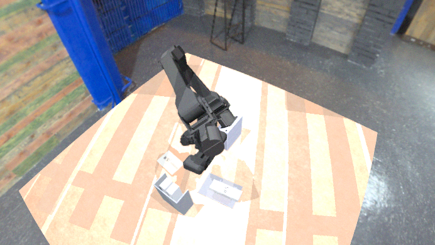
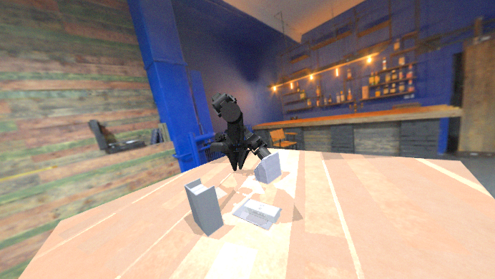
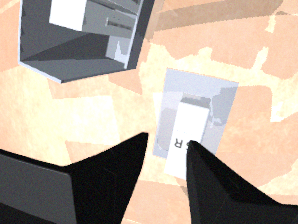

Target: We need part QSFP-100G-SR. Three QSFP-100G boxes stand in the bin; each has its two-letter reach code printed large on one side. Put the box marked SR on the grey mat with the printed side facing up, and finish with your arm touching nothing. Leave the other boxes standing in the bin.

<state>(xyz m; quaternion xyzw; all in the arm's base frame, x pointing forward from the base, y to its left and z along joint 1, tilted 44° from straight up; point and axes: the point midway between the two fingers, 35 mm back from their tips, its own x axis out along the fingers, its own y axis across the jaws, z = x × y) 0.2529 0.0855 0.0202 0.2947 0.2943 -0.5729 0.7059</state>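
Observation:
The SR box (image 1: 225, 189) (image 2: 264, 207) (image 3: 194, 117) lies on its side on the grey mat (image 1: 204, 190) (image 2: 240, 214) (image 3: 175, 82), with the letters SR on its upper face. One end reaches about the mat's edge; whether it overhangs is hard to tell. The other boxes (image 1: 172, 190) (image 2: 199, 189) (image 3: 68, 12) stand in the grey bin (image 1: 185, 202) (image 2: 207, 214) (image 3: 45, 55). My gripper (image 2: 237, 169) (image 3: 168, 143) is partly open and empty, above the table and away from the box in the exterior view. In the wrist view one finger covers part of the print. The arm hides the fingers in the top view.
A pale upright block (image 1: 234, 135) (image 2: 269, 169) stands beside the arm's base, behind the mat. A flat white card (image 1: 170, 163) with small dark print lies behind the bin. The bin's tall walls stand just left of the mat in the top view.

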